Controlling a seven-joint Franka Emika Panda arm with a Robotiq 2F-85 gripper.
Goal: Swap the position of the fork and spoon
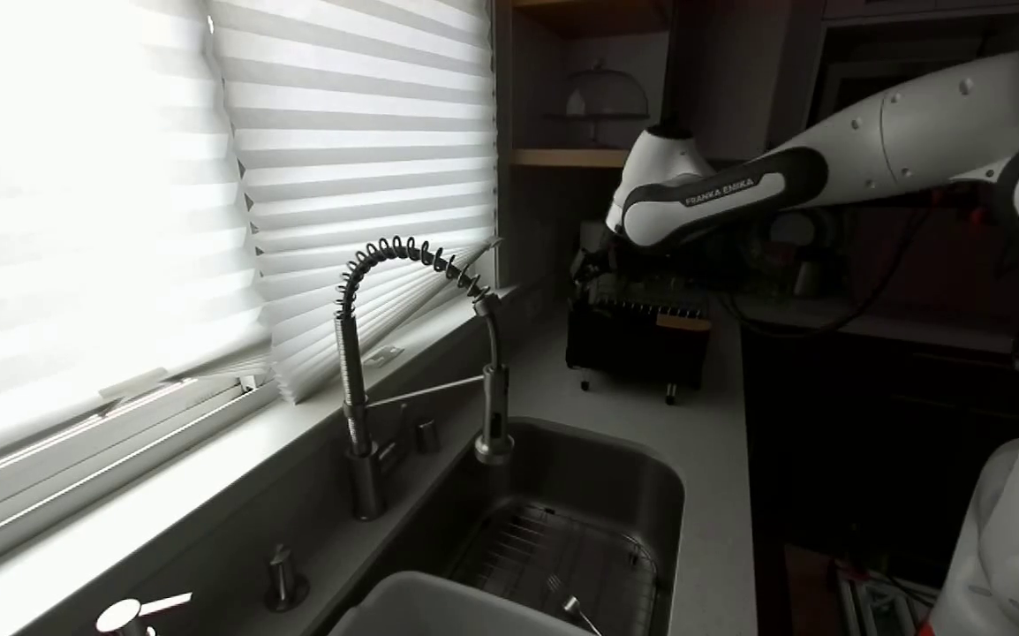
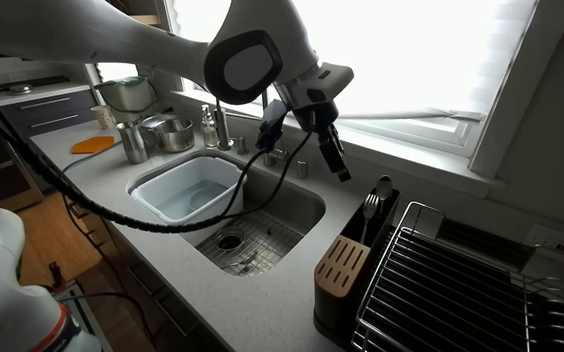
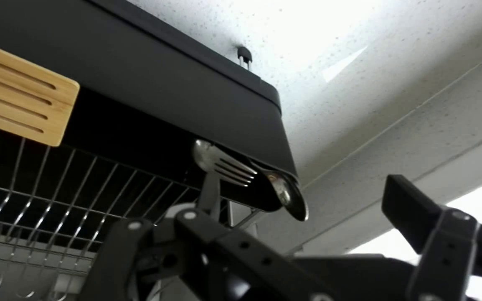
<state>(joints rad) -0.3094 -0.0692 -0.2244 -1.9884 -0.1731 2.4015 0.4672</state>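
Observation:
A metal fork point(image 2: 370, 205) stands tines up in the black utensil holder point(image 2: 322, 299), leaning in its open section. Behind it, at the holder's end towards the window, is the spoon point(image 2: 384, 188), bowl up. In the wrist view the fork point(image 3: 228, 167) lies just beyond my left fingertip, and the spoon point(image 3: 287, 194) pokes past the holder's rim between the two fingers' directions. My gripper point(image 3: 310, 196) is open, with its fingers wide apart and nothing held. An exterior view has the gripper point(image 2: 339, 166) above the counter, short of the holder and higher than it.
A wire dish rack point(image 2: 411, 254) adjoins the holder, whose near part carries a slotted wooden insert point(image 2: 343, 264). Some metal cutlery point(image 1: 572, 606) lies on the sink grid beside a tub point(image 2: 162, 208). The spring faucet point(image 1: 494, 406) rises near the windowsill point(image 2: 409, 146).

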